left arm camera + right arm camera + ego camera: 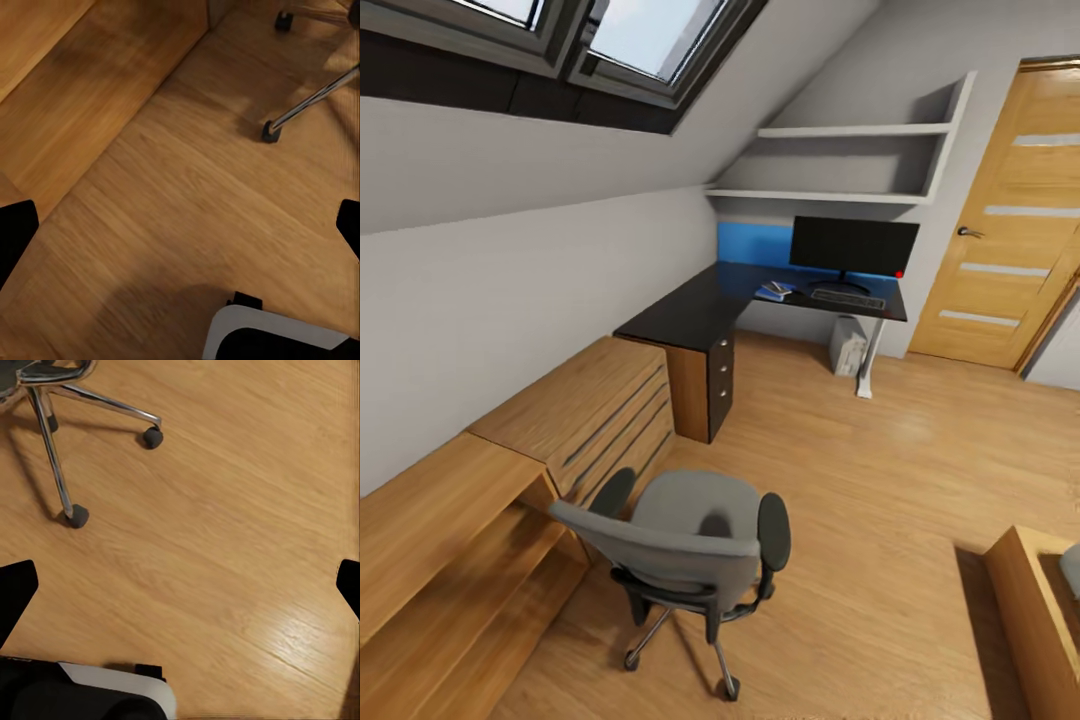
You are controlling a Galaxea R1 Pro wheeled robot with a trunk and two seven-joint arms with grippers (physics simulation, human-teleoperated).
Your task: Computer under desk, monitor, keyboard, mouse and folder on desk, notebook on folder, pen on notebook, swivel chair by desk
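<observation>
The swivel chair (690,545) stands on the floor close in front of me, grey seat bare, well short of the desk (695,310). On the desk's far wing the monitor (853,247) stands upright with the keyboard (847,298) before it. Left of the keyboard lies the blue folder (769,294) with a small grey piece, probably the notebook (778,287), on it. Mouse and pen are too small to make out. The computer (848,346) sits under the desk. My left gripper (180,229) and right gripper (180,585) hang open over bare floor beside the chair's chrome legs (56,442).
A low wooden dresser (585,405) runs along the left wall up to the desk's drawer unit (720,385). A wooden door (1010,220) is at the back right, wall shelves (850,160) above the desk. A wooden frame (1035,600) juts in at the lower right.
</observation>
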